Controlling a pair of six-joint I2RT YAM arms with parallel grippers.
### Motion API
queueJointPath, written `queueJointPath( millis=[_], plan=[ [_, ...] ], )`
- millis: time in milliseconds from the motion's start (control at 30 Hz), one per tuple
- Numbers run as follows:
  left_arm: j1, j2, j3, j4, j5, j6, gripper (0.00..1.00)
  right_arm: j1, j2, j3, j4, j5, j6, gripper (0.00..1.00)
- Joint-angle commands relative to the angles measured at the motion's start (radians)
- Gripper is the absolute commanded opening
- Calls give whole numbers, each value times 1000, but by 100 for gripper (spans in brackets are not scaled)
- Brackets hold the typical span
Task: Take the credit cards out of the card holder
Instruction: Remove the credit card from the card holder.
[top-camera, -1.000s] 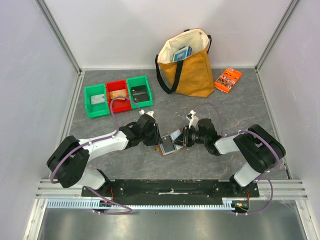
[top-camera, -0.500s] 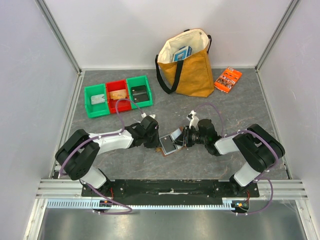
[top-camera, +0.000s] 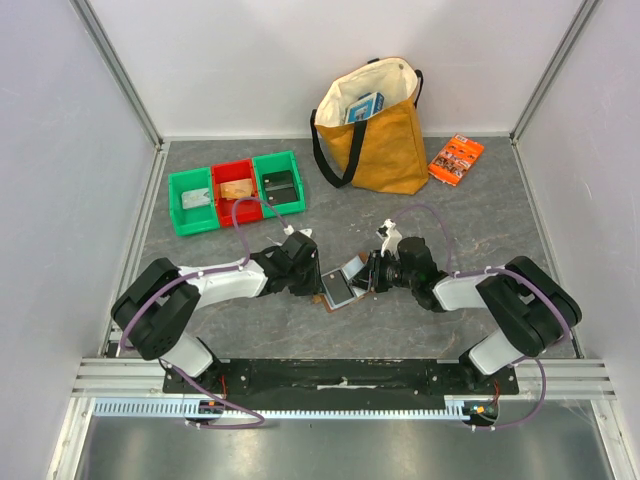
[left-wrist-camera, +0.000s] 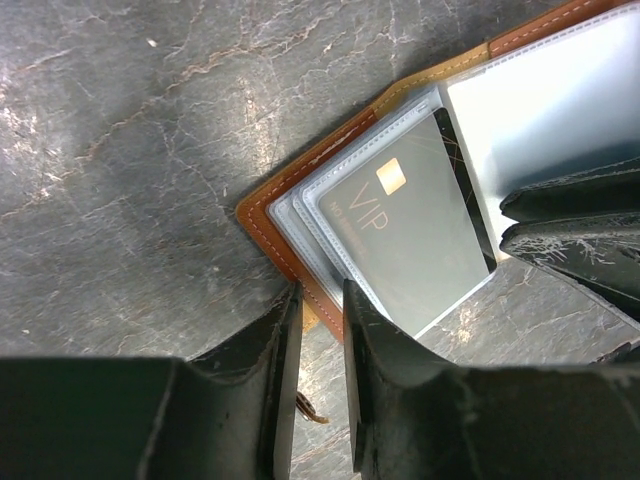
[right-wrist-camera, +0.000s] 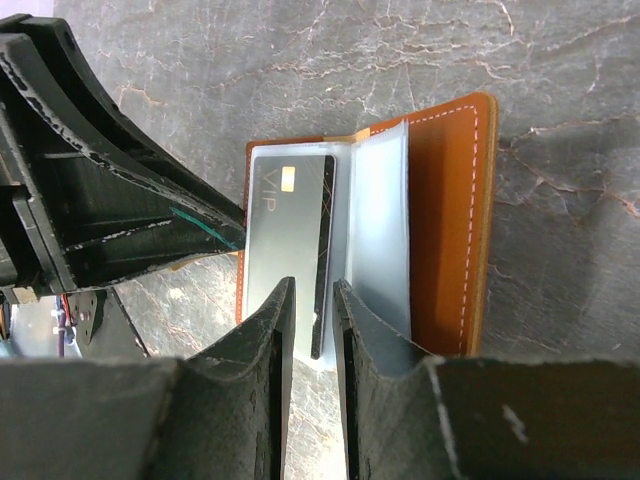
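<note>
- The card holder (top-camera: 340, 289) lies open on the table (top-camera: 480, 220), near the front edge and midway between the two arms.
- Its cover is orange-brown with pale stitching (left-wrist-camera: 268, 215). A stack of clear sleeves (right-wrist-camera: 380, 230) is fanned out inside it.
- A dark grey card (left-wrist-camera: 410, 230) with a gold chip and the letters "VIP" faces up. Its chip end sits within the border of the top sleeve.
- The left fingers (left-wrist-camera: 275, 370) reach in from the left, low over the table. The gap between them is narrow, and the stitched edge of the card holder's cover runs into that gap, but they are not closed on that edge.
- The right fingers (right-wrist-camera: 270, 360) reach in from the right. They too stand nearly together, and the end of the grey card (right-wrist-camera: 290, 230) farthest from its chip lies between their tips, but they are not clamped on it.
- In the top view the left fingers (top-camera: 312, 280) and right fingers (top-camera: 366, 274) face each other across the card holder, close together.
- Three small bins (top-camera: 237, 190) stand in a row at the back left, in the order green, red, green. Each has something in it.
- A yellow bag (top-camera: 385, 150) with dark handles stands at the back centre, with a blue box in its mouth.
- An orange packet (top-camera: 456, 157) lies just to the right of the bag.
</note>
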Motion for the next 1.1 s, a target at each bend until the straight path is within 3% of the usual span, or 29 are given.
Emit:
queueJointPath(
  millis=[0,133,600,1067],
  plan=[
    [-4,-26,10,-6,-1,-11,32,2,-5,22,-14,7,-27,28],
    [-4,-45,8,6,-10,-27,36,2,29,17,18,-7,-16,28],
    [-4,30,13,43,8,-34,34,2,75,-1,110,-69,36,28],
    [-14,92,34,-3,-23,-11,13,4,109,-4,168,-110,76,21]
  ],
)
